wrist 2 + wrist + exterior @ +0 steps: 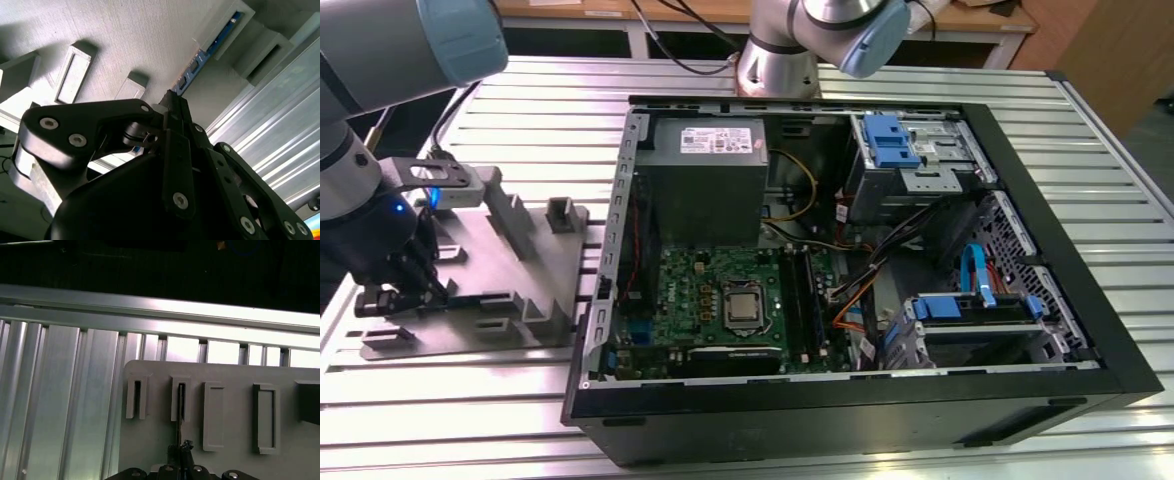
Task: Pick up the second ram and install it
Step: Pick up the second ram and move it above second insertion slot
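Right at the wrist, we are seeing the black end effector [172,102] clenching its fingertips on the second ram [199,62], a thin blue-green stick that we are viewing nearly edge-on in the first wrist view. The fingers are pinching the stick at its near end, while its far end is sitting in a slotted holder [174,400], so the stick is not yet lifted out. That holder is standing on a grey fixture plate [235,465]. A neighbouring holder [130,400] of the same narrow shape is standing just beside it, and wider rectangular frames are rising from the plate on the other side.

Moving outward, we are finding the plate lying flat on the table [65,405], whose top is made of ribbed aluminium slats. In the exterior view the arm is reaching down over the plate at the exterior view's left.

Farther along, toward the exterior view's right, an open black computer case [854,395] is lying on its side on the table, near the plate but apart from it. Inside it the green motherboard [694,290] is facing up, with the grey power-supply box [707,180] lying beyond it. At the far edge of the table a grey robot base [777,70] is standing behind the case.
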### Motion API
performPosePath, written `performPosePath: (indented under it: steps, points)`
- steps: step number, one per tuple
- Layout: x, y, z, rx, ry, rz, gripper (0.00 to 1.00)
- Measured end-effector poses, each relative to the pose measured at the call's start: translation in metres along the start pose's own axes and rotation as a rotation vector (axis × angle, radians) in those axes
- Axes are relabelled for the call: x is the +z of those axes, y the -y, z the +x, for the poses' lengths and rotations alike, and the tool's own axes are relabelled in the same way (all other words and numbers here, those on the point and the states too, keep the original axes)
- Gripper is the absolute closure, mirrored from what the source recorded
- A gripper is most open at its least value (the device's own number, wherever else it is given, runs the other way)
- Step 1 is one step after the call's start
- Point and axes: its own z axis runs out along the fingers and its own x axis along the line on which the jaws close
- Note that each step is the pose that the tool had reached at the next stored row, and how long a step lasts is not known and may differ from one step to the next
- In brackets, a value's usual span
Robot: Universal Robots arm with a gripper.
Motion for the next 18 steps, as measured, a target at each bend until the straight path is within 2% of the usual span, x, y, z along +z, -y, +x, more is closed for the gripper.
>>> performPosePath:
  steps: [2,9,18]
  points:
    - [0.0,0.0,0.0,0.003,0.0,0.0,0.87]
    - [0.0009,0.0001,0.0,0.126,0.0055,0.0017,0.87]
    - [0.0009,0.0001,0.0,0.141,0.0062,0.002,0.87]
